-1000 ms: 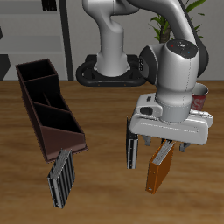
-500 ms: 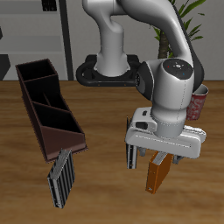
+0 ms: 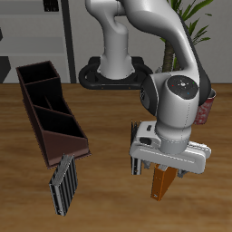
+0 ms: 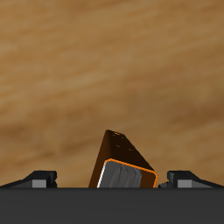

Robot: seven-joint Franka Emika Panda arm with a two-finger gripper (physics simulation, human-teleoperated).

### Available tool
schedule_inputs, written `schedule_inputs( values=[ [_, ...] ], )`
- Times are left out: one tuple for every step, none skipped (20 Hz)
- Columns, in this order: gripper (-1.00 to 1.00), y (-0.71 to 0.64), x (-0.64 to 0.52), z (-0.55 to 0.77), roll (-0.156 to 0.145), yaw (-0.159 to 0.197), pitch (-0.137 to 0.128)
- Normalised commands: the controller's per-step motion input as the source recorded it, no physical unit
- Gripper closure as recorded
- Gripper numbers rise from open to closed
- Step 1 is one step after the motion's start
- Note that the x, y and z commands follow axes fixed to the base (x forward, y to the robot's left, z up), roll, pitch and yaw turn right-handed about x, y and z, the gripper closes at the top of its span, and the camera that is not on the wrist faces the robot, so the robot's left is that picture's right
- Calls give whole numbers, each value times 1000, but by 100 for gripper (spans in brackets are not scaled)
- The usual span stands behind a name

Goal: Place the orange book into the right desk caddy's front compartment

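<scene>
The orange book (image 3: 163,185) stands on its edge on the table near the front edge. My gripper (image 3: 169,165) is right above it, open, with its jaws spread wide on either side of the book's upper end and not touching it. The wrist view shows the book (image 4: 121,157) between the two fingertips (image 4: 37,178), with a gap on each side. The right desk caddy (image 3: 36,116), a long dark maroon box with three sections, lies well away across the table. Its front compartment (image 3: 67,140) is open-topped.
A black-and-white striped book (image 3: 63,183) stands upright just in front of the caddy's front end. Another striped book (image 3: 136,158) stands right beside my gripper, partly hidden by it. A reddish mug (image 3: 207,103) stands behind the arm, with a plant farther back.
My gripper has come down and toward the table's front edge, over the orange book's top. The book and the other objects have not moved.
</scene>
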Motion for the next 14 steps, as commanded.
schedule_inputs(
  values=[
    [-100, 143, -59, -235, -9, 131, 12],
    [100, 120, -47, -199, 57, 4, -21],
    [100, 34, -13, -141, 44, -44, 67],
    [100, -64, 38, -155, -6, -102, 70],
    [100, 54, -137, 45, -5, 23, -20],
    [100, -37, -17, -56, -7, -22, 29],
    [100, 9, -47, 38, 2, -64, 35],
    [100, 7, -24, 60, -6, 9, -16],
    [100, -30, -37, 92, -17, -51, 13],
    [100, 13, -45, 142, 20, -8, -19],
    [100, -37, -31, 116, -7, -14, -9],
    [100, -17, -51, 113, 0, -38, 7],
    [100, 124, -55, 196, 33, 64, -48],
    [100, 29, -38, 152, -18, 4, -11]
  ],
)
